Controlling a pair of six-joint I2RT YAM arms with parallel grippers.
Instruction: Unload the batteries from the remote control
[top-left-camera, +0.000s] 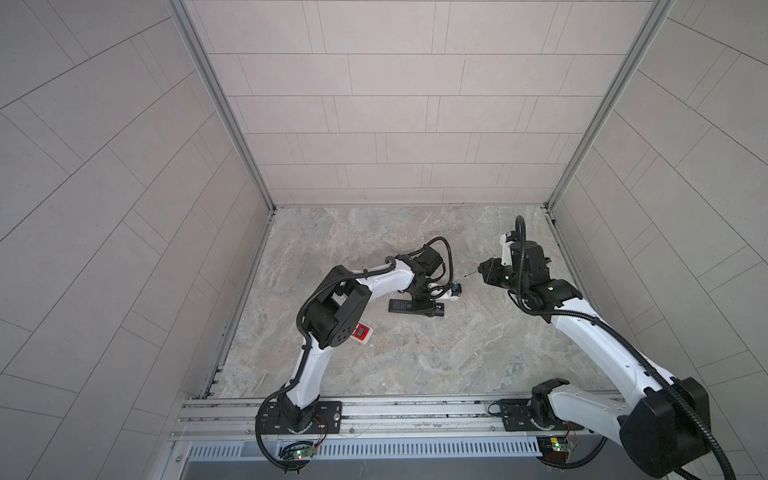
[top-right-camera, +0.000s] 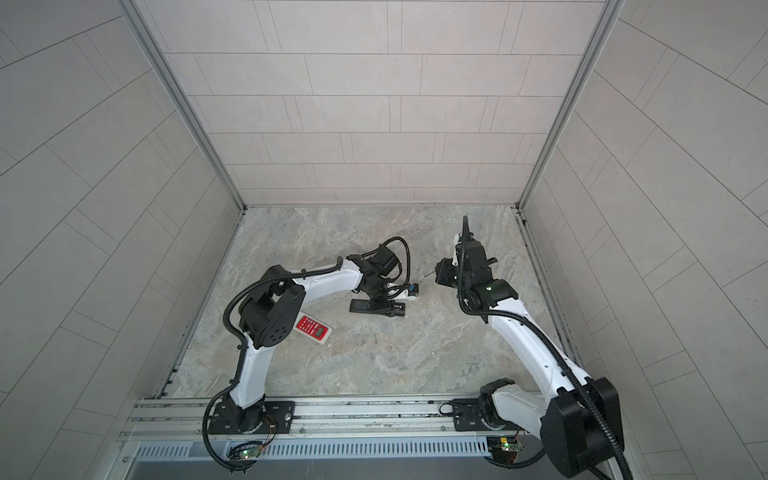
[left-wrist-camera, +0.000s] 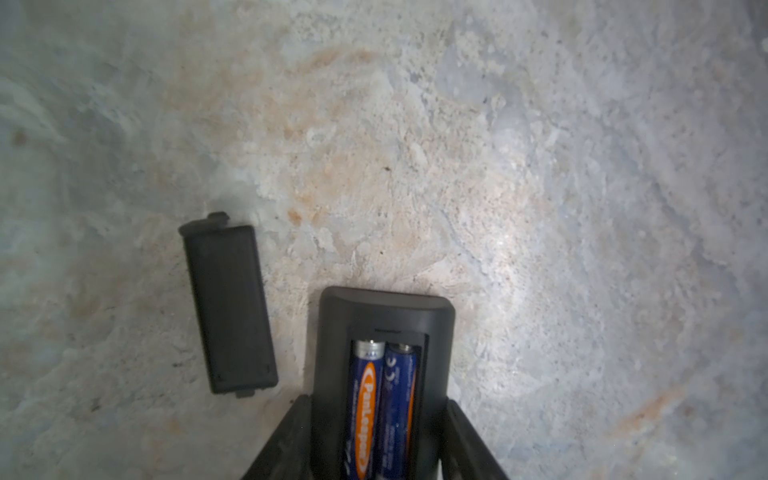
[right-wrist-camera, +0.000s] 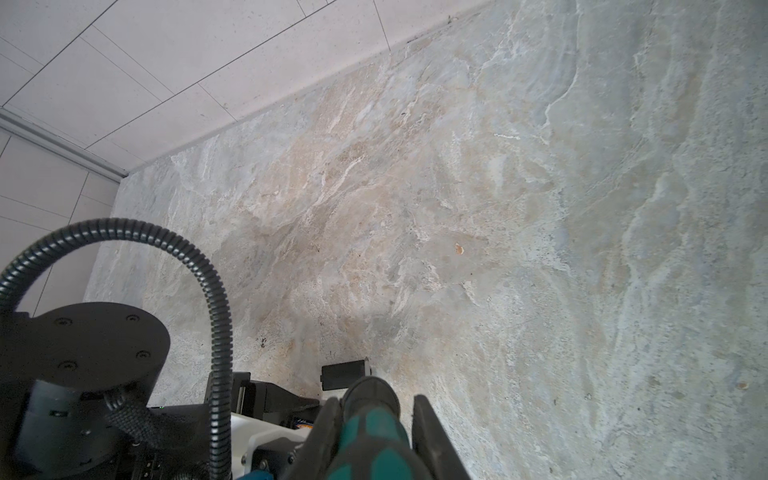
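The left gripper (left-wrist-camera: 379, 402) grasps the black remote (left-wrist-camera: 386, 311) by its long sides. The remote lies back-up on the table (left-wrist-camera: 540, 208). Its compartment is open, and both batteries (left-wrist-camera: 365, 386) sit inside it side by side, none out yet. The cover (left-wrist-camera: 228, 307) lies flat just beside the black remote, not touching. The right gripper (right-wrist-camera: 376, 401) is clenched on the screwdriver (right-wrist-camera: 374, 432) handle. In both top views the tip aims at the black remote, near it but apart.

Risks:
- The tip can slip off a rounded battery when prying and skid into the left gripper or scratch the compartment.
- A battery popped free may roll off, since nothing on the flat table stops it.
- The grip is on the sides only, so a hard pry may twist or tip the black remote.
- The wrists are close together, so the cables (top-left-camera: 446, 257) could snag.

Room:
- There is open table from the black remote toward the back wall (top-left-camera: 415, 124), and also in front of it.
- The right arm works close to the right wall (top-left-camera: 665, 208).
- The red remote (top-right-camera: 313, 328) lies by the left elbow, well apart.
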